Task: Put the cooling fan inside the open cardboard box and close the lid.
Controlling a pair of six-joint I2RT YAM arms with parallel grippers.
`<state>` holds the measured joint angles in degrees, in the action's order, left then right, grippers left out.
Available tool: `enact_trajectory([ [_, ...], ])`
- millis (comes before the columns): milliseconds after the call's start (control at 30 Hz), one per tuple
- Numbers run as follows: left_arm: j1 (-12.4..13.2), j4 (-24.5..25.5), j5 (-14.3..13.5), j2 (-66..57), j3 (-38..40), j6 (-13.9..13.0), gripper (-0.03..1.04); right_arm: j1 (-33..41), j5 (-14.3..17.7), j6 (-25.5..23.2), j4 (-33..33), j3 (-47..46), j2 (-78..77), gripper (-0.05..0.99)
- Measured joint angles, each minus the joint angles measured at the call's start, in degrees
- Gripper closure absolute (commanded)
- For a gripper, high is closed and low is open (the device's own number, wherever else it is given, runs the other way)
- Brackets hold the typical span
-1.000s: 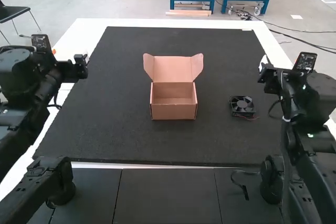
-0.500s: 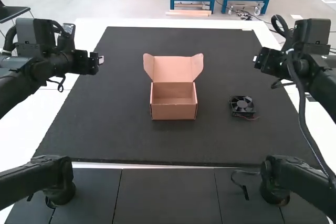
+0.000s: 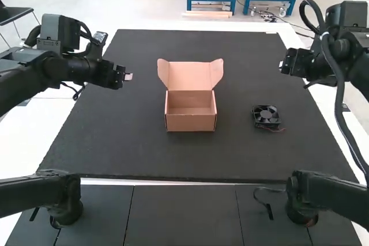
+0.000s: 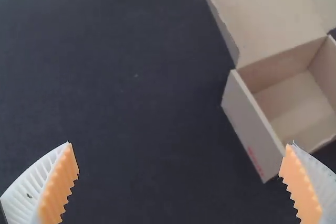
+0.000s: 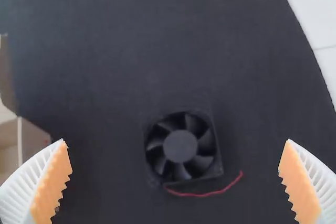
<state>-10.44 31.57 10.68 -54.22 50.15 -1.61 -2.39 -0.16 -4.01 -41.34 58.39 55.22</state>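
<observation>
The cooling fan (image 3: 266,116) lies flat on the mat (image 3: 115,136) right of the open cardboard box (image 3: 190,110), directly below the nearer right gripper (image 3: 286,67), whose fingers gape wide, like the left gripper's (image 3: 125,76).

The fan (image 3: 266,116) lies right of the box (image 3: 190,110).

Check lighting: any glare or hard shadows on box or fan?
High view: even light, no glare on the mat; cardboard box casts barely any shadow. Left wrist view: box interior evenly lit. Right wrist view: cooling fan is dark on dark mat, red wire stands out.
</observation>
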Motion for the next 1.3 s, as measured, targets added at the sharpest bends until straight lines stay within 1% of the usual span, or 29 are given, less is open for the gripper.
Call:
enact_trajectory([
  [233, -4.02, 0.52, 0.11, 0.0, 1.16, 4.68, 0.1, -0.04, 0.0, 3.56, -1.29, 0.0, 4.79, 0.03],
  [300, -4.63, 1.14, 0.11, -0.02, 2.45, 5.97, 0.1, -0.04, 0.0, 4.24, -1.81, -0.57, 5.64, 0.03],
  [400, -4.98, 3.08, 0.37, -0.17, 4.59, 7.08, 0.1, -0.04, 0.0, 4.81, -2.08, -1.03, 7.37, 0.03],
  [500, -5.55, 5.42, 1.84, -0.26, 5.79, 7.67, 0.1, -0.37, -0.02, 4.9, -2.69, -1.03, 9.55, 0.03],
  [600, -6.69, 7.26, 3.89, -0.26, 6.1, 8.0, 0.1, -1.62, -0.02, 4.9, -2.69, -1.03, 11.58, 0.03],
  [767, -9.79, 7.78, 6.14, -0.26, 6.1, 8.17, 0.1, -4.5, -0.02, 4.76, -2.56, -0.98, 15.32, 0.03],
  [900, -12.5, 7.63, 6.93, -0.26, 6.23, 8.35, 0.1, -6.23, 0.0, 4.72, -1.49, -0.96, 18.4, 0.03],
  [1067, -15.3, 7.26, 7.28, -0.26, 6.29, 8.41, 0.1, -6.54, -0.02, 5.35, -1.09, -0.94, 22.34, 0.03],
  [1133, -15.91, 6.73, 7.34, -0.26, 6.29, 8.52, 0.1, -6.51, -0.02, 5.77, -0.92, -0.52, 24.48, 0.03],
  [1300, -15.98, 5.77, 7.34, -0.26, 6.29, 8.55, 0.1, -6.51, -0.02, 6.23, 0.68, 1.73, 29.81, 0.03],
])
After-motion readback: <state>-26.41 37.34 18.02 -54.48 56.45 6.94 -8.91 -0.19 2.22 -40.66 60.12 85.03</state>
